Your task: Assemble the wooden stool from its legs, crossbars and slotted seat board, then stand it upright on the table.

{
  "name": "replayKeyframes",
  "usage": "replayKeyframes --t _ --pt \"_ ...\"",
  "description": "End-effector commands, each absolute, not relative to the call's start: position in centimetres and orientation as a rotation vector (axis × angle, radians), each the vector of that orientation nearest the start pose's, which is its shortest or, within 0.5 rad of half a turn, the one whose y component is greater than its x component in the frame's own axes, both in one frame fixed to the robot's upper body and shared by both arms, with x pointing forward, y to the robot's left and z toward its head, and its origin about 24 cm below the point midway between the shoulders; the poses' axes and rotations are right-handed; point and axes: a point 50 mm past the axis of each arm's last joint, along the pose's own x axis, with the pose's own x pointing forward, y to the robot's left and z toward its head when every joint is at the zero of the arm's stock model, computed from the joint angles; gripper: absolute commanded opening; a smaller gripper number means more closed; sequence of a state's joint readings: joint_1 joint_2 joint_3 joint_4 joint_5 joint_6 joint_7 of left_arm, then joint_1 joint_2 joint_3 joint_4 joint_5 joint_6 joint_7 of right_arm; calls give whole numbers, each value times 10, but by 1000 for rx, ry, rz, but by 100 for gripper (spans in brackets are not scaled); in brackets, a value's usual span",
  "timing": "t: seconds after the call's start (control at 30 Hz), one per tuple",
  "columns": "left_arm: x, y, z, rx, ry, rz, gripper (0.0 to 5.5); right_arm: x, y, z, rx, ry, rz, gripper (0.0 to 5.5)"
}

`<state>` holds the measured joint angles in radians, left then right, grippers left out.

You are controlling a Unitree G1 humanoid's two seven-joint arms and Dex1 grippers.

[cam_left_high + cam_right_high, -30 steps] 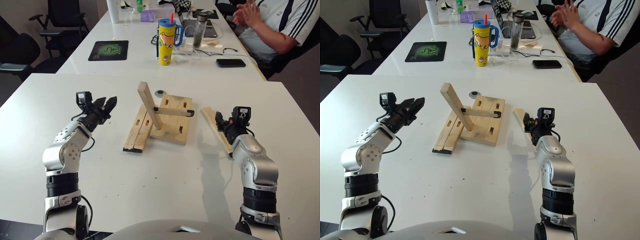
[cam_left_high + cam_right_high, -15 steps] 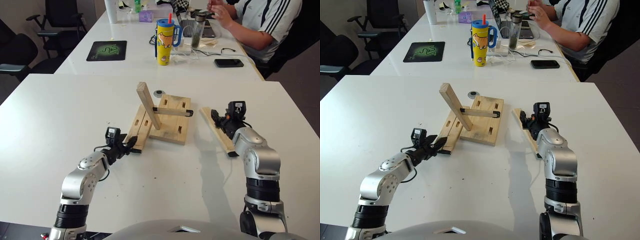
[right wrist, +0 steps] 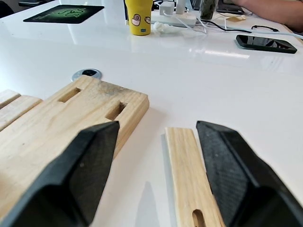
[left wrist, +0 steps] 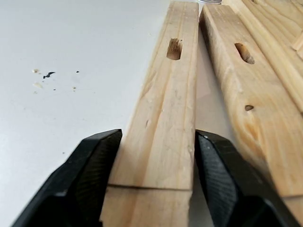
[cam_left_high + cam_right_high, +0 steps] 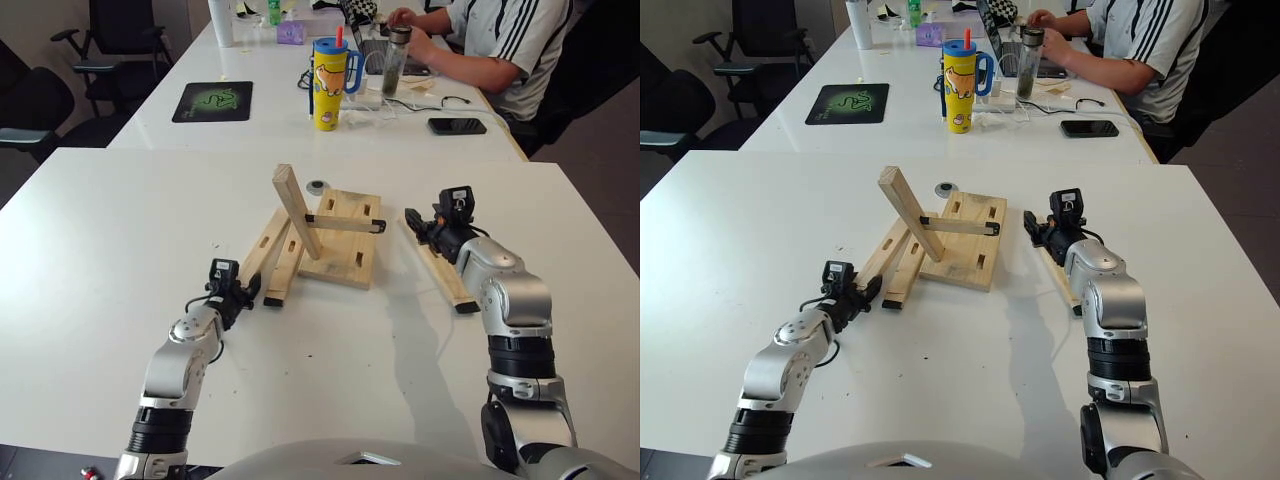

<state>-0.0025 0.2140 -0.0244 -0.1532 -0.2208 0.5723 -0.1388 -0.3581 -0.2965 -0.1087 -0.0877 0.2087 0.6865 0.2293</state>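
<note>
The slotted seat board (image 5: 350,250) lies flat mid-table. One leg (image 5: 296,208) stands tilted on it, with a crossbar (image 5: 346,223) running from that leg across the board. Two more legs lie left of the board. My left gripper (image 5: 241,291) is shut on the near end of the outer leg (image 4: 170,104), a finger (image 4: 97,161) pressed on each side. The other leg (image 4: 246,80) lies beside it, splayed apart. A fourth leg (image 5: 440,262) lies right of the board. My right gripper (image 3: 157,125) hangs open over its far end (image 3: 187,161).
A round grommet (image 5: 318,186) sits in the table behind the board. The far table holds a yellow mug (image 5: 333,82), a black mouse mat (image 5: 212,100), a bottle (image 5: 396,60) and a phone (image 5: 458,125), with a person seated there. Bare table lies left and near.
My left arm swung in from the left and closed on the outer leg's near end, which has shifted left. My right gripper slid along the right leg toward its far end.
</note>
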Motion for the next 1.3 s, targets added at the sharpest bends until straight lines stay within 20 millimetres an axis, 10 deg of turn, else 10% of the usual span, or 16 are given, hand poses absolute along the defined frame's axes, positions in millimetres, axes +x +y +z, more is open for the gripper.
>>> replayKeyframes --t 0.03,0.27,1.3 --pt "249 168 38 -39 369 -193 269 304 -188 106 -23 161 214 301" --pt "268 173 26 -28 426 -272 269 283 -177 77 62 180 173 301" --pt "275 181 16 -80 494 -317 213 290 -179 89 126 101 98 301"
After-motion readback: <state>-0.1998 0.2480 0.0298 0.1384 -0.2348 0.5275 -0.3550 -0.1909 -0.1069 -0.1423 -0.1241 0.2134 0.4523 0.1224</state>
